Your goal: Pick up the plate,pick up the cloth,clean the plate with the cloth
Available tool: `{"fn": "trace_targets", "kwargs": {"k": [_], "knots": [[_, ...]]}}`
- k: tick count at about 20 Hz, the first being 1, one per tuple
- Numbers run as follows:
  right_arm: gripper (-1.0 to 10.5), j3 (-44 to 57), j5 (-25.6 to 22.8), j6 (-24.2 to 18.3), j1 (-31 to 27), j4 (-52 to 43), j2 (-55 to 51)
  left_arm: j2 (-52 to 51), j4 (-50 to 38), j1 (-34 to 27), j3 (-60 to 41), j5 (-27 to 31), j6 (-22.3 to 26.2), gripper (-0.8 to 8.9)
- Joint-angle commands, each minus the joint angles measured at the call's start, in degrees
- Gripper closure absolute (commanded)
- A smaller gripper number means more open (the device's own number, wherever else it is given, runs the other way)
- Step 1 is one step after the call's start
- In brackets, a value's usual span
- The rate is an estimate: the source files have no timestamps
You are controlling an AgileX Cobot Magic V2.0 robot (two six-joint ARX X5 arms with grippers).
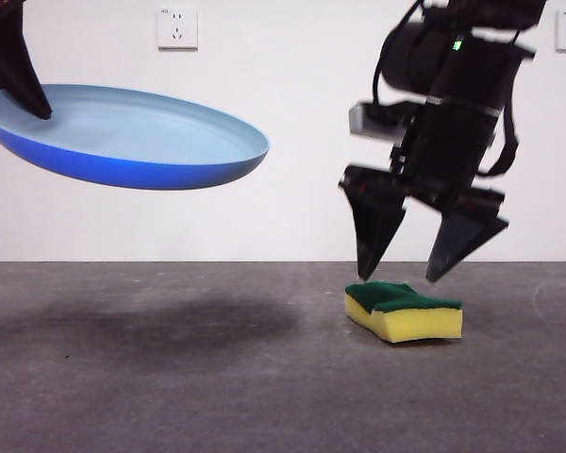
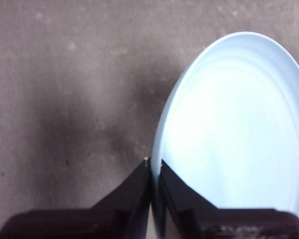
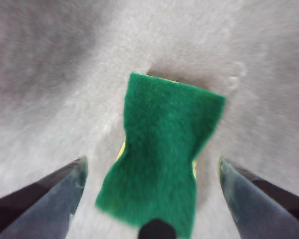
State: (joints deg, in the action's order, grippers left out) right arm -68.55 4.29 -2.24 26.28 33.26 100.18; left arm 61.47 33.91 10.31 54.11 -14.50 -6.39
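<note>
The light-blue plate [image 1: 123, 137] hangs in the air at the left of the front view, tilted a little. My left gripper [image 1: 24, 90] is shut on its rim. In the left wrist view the left gripper [image 2: 153, 167] pinches the edge of the plate [image 2: 239, 134]. The cloth, a yellow sponge with a green top [image 1: 404, 311], lies on the grey table at the right. My right gripper [image 1: 401, 274] is open just above it, one jaw on each side. In the right wrist view the cloth [image 3: 162, 154] lies between the jaws of the right gripper [image 3: 152, 172].
The grey table [image 1: 170, 377] runs to a white wall with two sockets [image 1: 177, 28]. The plate's shadow [image 1: 160, 326] lies on the table under it.
</note>
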Motion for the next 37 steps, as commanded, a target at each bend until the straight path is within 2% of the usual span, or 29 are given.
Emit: {"fn": "trace_targets", "kwargs": {"k": [1, 6, 9, 12, 14, 16, 19, 22, 23, 27, 29, 30, 34, 37], "knots": [[5.1, 0.0, 0.0, -0.2, 0.1, -1.1, 3.2, -0.2, 1.2, 0.2, -0.3, -0.2, 0.7, 8.21], [5.3, 0.0, -0.2, -0.2, 0.0, -1.7, 6.6, -0.2, 2.9, 0.2, -0.3, -0.1, 2.2, 8.21], [7.7, 0.0, -0.2, -0.3, 0.0, -2.4, 6.6, -0.2, 3.0, 0.2, -0.3, 0.0, 2.2, 8.21], [9.5, -0.2, -0.2, -0.6, 0.0, -2.3, 6.5, -0.1, 3.0, 0.2, -0.3, 2.6, 3.1, 8.21], [9.6, -0.9, -0.2, -0.3, 0.1, -1.8, 4.8, 0.5, 2.2, 0.2, -0.3, 6.2, 3.3, 8.21], [9.6, -1.7, 0.2, 0.5, 0.8, -1.2, 1.2, 1.9, 0.6, 0.3, -0.3, 7.2, 3.2, 8.21], [9.6, -1.9, 0.8, 5.0, 3.1, -1.2, -5.8, 4.4, -1.3, 1.0, -0.3, 7.0, 1.7, 8.21], [9.6, -1.9, 8.2, 7.4, 7.0, -2.1, -12.7, 6.6, -2.7, 3.9, -0.3, 6.3, 0.0, 8.21], [9.6, -1.9, 8.7, 7.3, 8.8, -3.2, -14.3, 6.7, -2.8, 4.9, -0.3, 5.1, 0.0, 8.21], [9.6, -1.9, 7.5, 7.4, 14.1, -8.5, -15.5, 6.7, -4.6, 9.2, -0.3, -3.7, -3.2, 8.21], [9.6, -1.9, 4.3, 7.3, 15.8, -9.4, -14.1, 6.7, -5.9, 10.8, -0.3, -4.6, -5.3, 8.21], [9.6, -1.9, 4.3, 7.3, 16.4, -9.6, -13.2, 6.7, -6.9, 11.4, -0.3, -5.2, -6.1, 8.21], [9.6, -1.9, 4.6, 7.4, 19.9, -9.5, -10.9, 6.7, -12.9, 11.7, -0.3, -4.3, -10.4, 8.21], [9.6, -1.9, 4.0, 7.1, 23.5, -7.3, -10.8, 6.7, -16.9, 11.7, -0.3, -0.2, -12.1, 8.21]]}}
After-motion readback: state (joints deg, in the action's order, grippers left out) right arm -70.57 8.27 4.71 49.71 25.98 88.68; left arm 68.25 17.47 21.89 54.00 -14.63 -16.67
